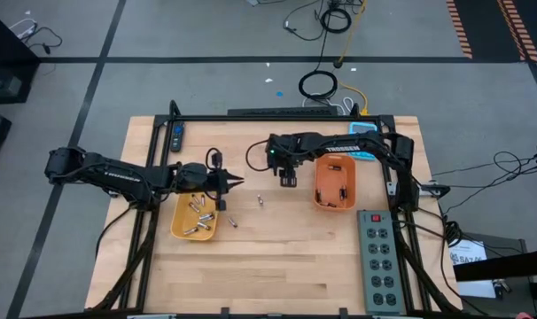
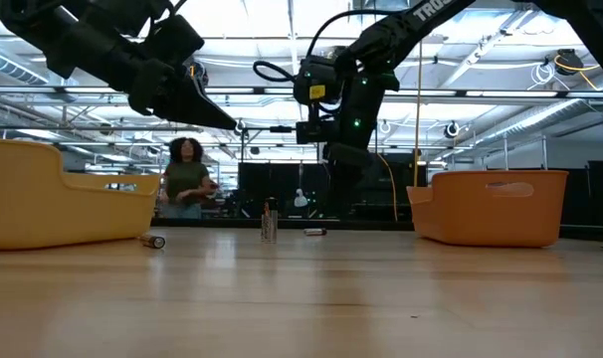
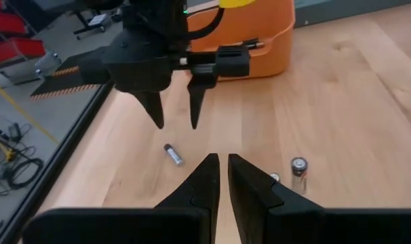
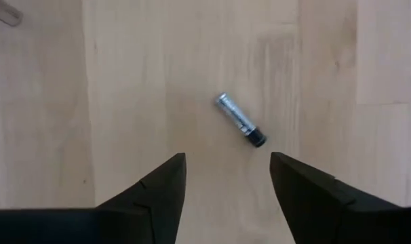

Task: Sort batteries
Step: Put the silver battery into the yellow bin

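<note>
Several small silvery batteries lie in the yellow tray (image 1: 196, 215). Loose ones are on the wood: one stands upright (image 1: 261, 201) (image 2: 270, 221) (image 3: 298, 174), one lies by the yellow tray (image 1: 231, 220) (image 2: 154, 240), and one lies flat under my right gripper (image 4: 241, 120) (image 3: 173, 154). My right gripper (image 4: 227, 163) (image 1: 289, 177) hovers open above that battery, pointing down, just left of the orange tray (image 1: 335, 182). My left gripper (image 3: 222, 169) (image 1: 235, 183) is shut and empty, held level above the table beside the yellow tray's far right corner.
A grey power strip (image 1: 381, 261) lies along the table's right edge, near side. A blue calculator (image 1: 361, 131) sits behind the orange tray. A dark remote-like object (image 1: 177, 135) lies at the far left. A person (image 2: 187, 177) stands in the room beyond the table. Bare wood spans the near half.
</note>
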